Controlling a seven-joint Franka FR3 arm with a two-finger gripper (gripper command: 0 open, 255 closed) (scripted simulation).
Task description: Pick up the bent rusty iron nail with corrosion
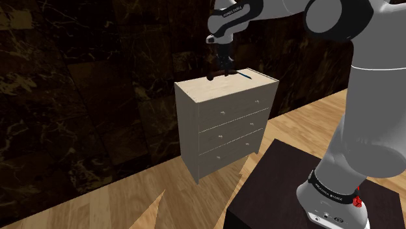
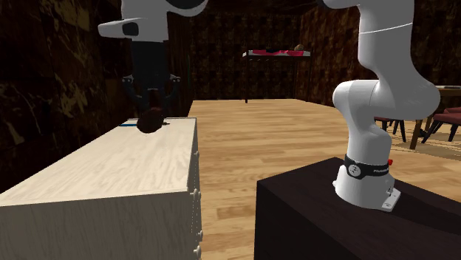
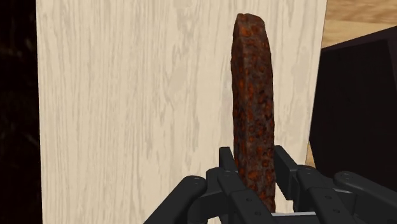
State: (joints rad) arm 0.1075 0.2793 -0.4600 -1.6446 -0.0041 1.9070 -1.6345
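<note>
The rusty, pitted iron nail point(image 3: 251, 95) stands clasped between my gripper's point(image 3: 253, 159) two black fingers and sticks out well past their tips. My gripper point(image 1: 221, 65) hangs close over the pale wooden top of a three-drawer dresser point(image 1: 224, 123), near its back edge. From the second exterior view the gripper point(image 2: 151, 100) points down with the dark nail point(image 2: 150, 122) at its tips, just over the dresser top point(image 2: 125, 170). Whether the nail still touches the wood I cannot tell.
A thin blue object point(image 1: 246, 75) lies on the dresser top beside the gripper. Dark marbled walls stand behind the dresser. The black stand point(image 2: 318, 214) sits on the wooden floor. A far table point(image 2: 277, 53) and chairs point(image 2: 443, 118) stand in the room.
</note>
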